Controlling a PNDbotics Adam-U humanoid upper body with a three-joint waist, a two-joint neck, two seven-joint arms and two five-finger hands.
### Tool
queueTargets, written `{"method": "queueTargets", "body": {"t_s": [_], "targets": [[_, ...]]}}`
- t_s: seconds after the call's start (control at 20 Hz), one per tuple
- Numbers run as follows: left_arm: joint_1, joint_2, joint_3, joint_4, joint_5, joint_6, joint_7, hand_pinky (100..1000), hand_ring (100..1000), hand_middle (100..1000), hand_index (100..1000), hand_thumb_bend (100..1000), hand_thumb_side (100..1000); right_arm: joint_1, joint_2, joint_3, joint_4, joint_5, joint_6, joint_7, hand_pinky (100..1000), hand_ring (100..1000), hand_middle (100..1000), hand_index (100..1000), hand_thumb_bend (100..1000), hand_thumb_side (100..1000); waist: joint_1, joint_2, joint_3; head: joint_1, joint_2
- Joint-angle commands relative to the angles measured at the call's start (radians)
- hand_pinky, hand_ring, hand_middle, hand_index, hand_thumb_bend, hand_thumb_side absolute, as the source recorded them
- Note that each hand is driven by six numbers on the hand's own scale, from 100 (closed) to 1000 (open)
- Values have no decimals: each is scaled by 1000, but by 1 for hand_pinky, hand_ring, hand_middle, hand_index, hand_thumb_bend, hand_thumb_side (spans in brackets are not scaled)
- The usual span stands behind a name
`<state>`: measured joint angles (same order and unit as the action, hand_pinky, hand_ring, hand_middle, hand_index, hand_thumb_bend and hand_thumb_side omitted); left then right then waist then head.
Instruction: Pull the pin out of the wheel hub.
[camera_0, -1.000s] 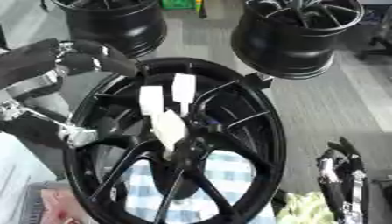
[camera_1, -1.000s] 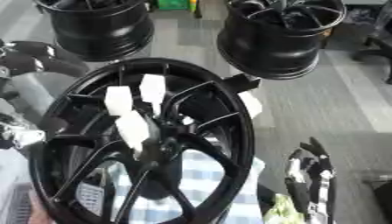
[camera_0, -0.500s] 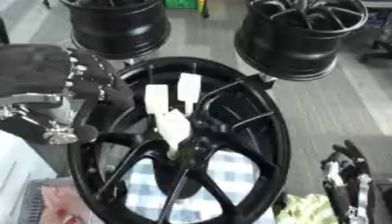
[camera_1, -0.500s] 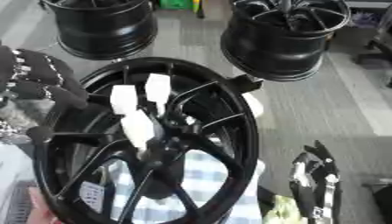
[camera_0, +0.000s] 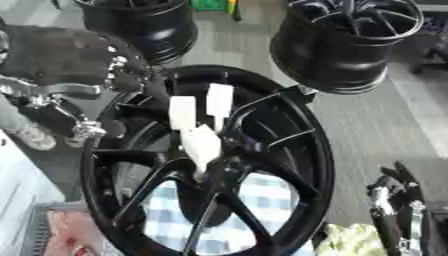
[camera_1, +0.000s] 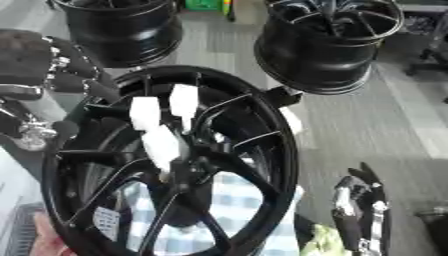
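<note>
- The white pin (camera_0: 200, 145) stands in the middle of the black wheel (camera_0: 297, 150), its tip seated in the hub, two other white pegs standing close by on their own stems.
- The left hand (camera_0: 66, 62) lies up and left of the pin, at the wheel's far-left rim; whether its fingers are curled or grip the rim, I cannot tell. It is the nearer hand.
- The right hand (camera_1: 359, 212) rests near the lower right, fingers relaxed and upward, well apart.

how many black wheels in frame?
3: the near wheel holding the white pin, one far left, one far right. More may lie beyond the frame.
</note>
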<state>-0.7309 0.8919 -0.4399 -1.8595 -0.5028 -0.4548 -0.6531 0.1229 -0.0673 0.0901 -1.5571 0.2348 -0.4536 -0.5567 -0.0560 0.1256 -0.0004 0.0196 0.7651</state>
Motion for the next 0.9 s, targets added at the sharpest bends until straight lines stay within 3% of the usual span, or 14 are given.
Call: {"method": "queueTargets", "body": {"t_s": [0.05, 0.4, 0.6, 0.9], "targets": [[-24, -2, 11, 13, 4, -48, -84, 864, 814, 796, 910, 259, 100, -8, -4, 3, -8, -10, -2, 6, 519, 533, 713, 880, 100, 554, 4, -9, -3, 7, 5], [-26, -2, 8, 24, -16, -74, -87, 867, 821, 800, 912, 295, 104, -16, -5, 4, -3, -12, -6, 6, 519, 533, 713, 880, 100, 556, 8, -7, -6, 2, 5], [-29, -11, -5, 38, -28, -87, -106, 868, 825, 804, 916, 350, 204, -19, -6, 6, -1, -13, -7, 6, 519, 533, 713, 880, 100, 556, 9, -9, -7, 2, 5], [-37, -39, -25, 67, -63, -114, -140, 872, 836, 811, 917, 368, 218, -21, -6, 11, 1, -16, -8, 11, 518, 533, 713, 880, 100, 557, 6, -10, -13, 13, 5]]}}
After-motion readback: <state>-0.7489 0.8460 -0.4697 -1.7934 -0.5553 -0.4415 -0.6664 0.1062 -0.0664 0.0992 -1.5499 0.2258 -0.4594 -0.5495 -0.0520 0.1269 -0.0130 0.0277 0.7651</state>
